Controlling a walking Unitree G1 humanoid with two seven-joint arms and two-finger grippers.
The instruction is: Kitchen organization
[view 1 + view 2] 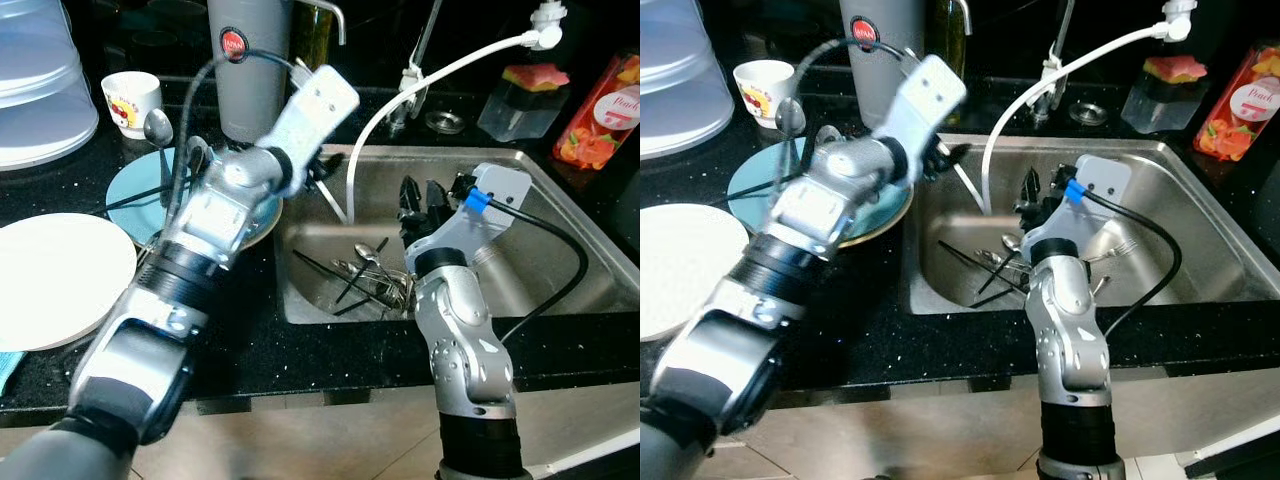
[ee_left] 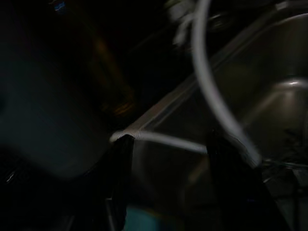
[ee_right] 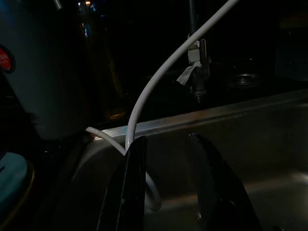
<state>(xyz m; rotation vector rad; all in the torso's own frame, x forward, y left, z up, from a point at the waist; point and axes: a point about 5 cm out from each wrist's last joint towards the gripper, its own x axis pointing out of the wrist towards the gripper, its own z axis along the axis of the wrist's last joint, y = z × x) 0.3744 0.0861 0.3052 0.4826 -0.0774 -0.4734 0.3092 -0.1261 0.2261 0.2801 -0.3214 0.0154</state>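
Cutlery (image 1: 365, 275) just below R claw (image 1: 422, 197)

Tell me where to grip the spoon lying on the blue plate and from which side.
Grip the spoon by its thin handle, coming from above. Its bowl rests near the plate's far rim beside the cup, and the handle runs back across the plate toward the left forearm, which looks the nearer one.

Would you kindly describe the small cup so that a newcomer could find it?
Start at the steel sink and look to the black counter on its left. Behind the blue plate stands the white cup, the only piece with a red cartoon print.
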